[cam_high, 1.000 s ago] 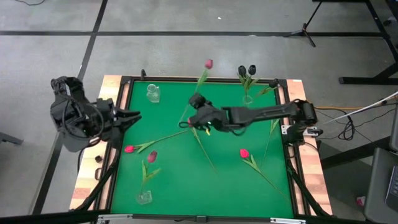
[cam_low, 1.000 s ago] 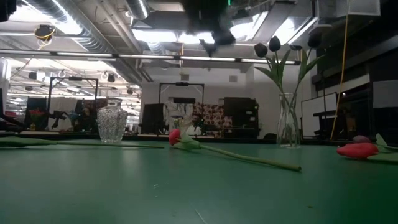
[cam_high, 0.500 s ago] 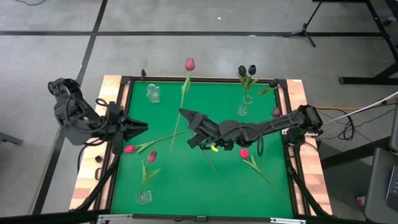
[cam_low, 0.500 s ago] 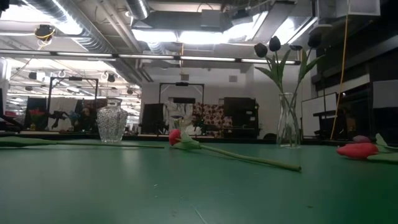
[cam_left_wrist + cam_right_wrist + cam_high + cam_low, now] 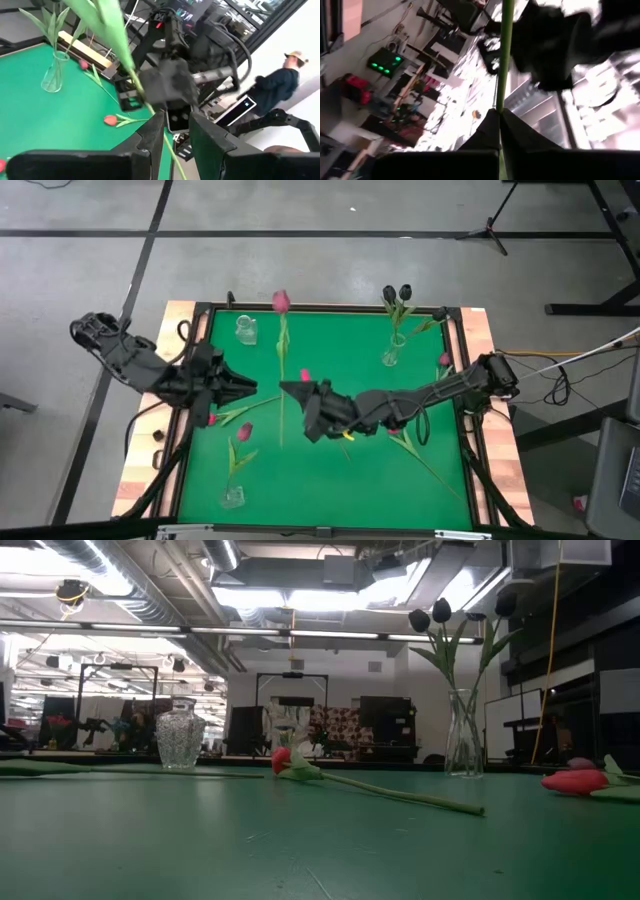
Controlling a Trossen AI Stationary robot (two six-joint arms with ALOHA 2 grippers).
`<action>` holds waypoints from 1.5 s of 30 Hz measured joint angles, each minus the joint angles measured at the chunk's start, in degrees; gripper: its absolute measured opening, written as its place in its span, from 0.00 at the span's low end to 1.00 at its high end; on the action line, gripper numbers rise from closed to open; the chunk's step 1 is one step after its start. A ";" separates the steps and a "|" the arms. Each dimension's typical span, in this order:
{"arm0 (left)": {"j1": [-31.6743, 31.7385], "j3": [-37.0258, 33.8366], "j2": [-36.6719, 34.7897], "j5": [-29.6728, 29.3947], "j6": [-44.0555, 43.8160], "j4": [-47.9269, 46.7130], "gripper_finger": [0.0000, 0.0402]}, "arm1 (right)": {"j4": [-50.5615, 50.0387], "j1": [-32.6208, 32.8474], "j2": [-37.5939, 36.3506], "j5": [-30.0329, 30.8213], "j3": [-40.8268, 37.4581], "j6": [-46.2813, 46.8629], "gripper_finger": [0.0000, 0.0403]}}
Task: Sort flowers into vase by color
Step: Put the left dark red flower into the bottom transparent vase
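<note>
A tulip with a dusky pink head [image 5: 281, 300] and a long green stem [image 5: 281, 350] is held above the green table [image 5: 340, 470], with my right gripper [image 5: 287, 388] shut on the stem. My left gripper [image 5: 250, 387] stands open just left of the stem. In the left wrist view the stem [image 5: 167, 150] shows between its fingers [image 5: 152, 132], but the high view shows it a little short of touching. A slim glass vase [image 5: 393, 352] at the far right holds near-black tulips [image 5: 396, 293]. A maroon tulip [image 5: 244, 432] stands in a small vase [image 5: 232, 497] near the front. My right gripper pinches the tulip's stem [image 5: 503, 95] between its two shut fingers, about midway along its length. The fingers come roughly level from the table's right and lie across the stem. The tulip is lifted clear of the table, head toward the far edge, lower stem toward the near edge.
An empty cut-glass vase [image 5: 246, 330] stands at the far left. A pink-red tulip [image 5: 208, 420] lies on the table under my left arm. Another stem [image 5: 430, 465] lies near the right front. A person [image 5: 280, 80] stands beyond the table.
My right gripper has risen and swung toward the table's left and near edges with the tulip. The tulip has turned about, so its head has gone left along the far edge and its stem now runs far to near. My left gripper has moved right toward the stem.
</note>
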 joint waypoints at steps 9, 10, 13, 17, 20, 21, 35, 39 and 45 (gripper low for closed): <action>7.75 0.00 1.46 9.56 0.02 0.65 0.22 | 0.59 1.34 0.07 -3.33 0.00 -3.31 0.00; 8.41 0.00 1.86 10.67 0.02 0.97 0.22 | 0.95 1.26 0.07 -3.45 0.00 -3.31 0.00; 10.25 0.00 3.16 13.68 0.23 2.05 0.22 | 1.21 1.15 0.07 -3.77 0.00 -3.37 0.00; 11.68 0.00 4.66 15.31 1.84 4.05 0.22 | 1.22 1.08 0.07 -3.75 0.00 -3.09 0.00; 12.67 0.00 5.08 16.55 1.85 4.33 0.22 | 1.18 1.12 0.07 -3.75 0.00 -3.05 0.00; 13.03 0.00 5.36 17.02 1.83 4.53 0.22 | 1.19 1.12 0.07 -3.72 0.00 -3.04 0.00; 15.78 0.00 6.21 21.27 3.42 6.36 0.22 | -0.05 1.17 0.07 -3.68 0.00 -1.26 0.01; 15.75 -0.07 6.47 21.41 3.42 6.07 0.22 | -1.72 1.19 0.08 -3.72 0.02 -0.53 0.04; 15.78 -0.07 6.47 21.26 3.55 6.08 0.17 | -2.06 1.17 0.07 -3.15 0.02 1.59 0.07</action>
